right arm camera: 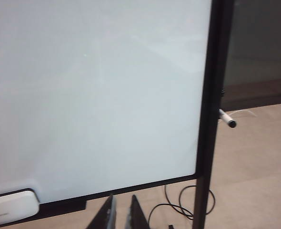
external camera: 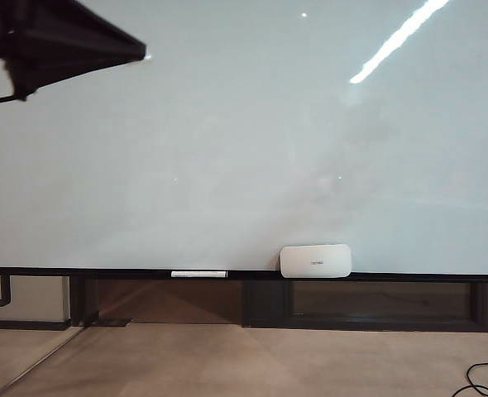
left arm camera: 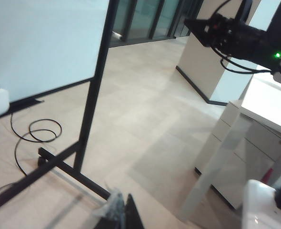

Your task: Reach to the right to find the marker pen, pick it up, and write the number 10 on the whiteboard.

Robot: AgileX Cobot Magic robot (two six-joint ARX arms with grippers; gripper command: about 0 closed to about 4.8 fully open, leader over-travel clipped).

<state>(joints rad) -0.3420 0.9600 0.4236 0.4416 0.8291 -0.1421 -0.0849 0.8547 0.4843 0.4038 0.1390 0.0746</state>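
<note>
Blank whiteboard (right arm camera: 97, 95) before right gripper (right arm camera: 120, 214), jaws slightly parted, empty; left gripper closed, empty.

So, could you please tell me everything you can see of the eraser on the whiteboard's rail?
The eraser is a small white rounded rectangle, smooth and plastic-looking, with a faint mark on its face. It stands on its long edge on the thin black rail along the whiteboard, leaning flat against the board, right of centre. Nothing else touches it; neither gripper is near.
</note>
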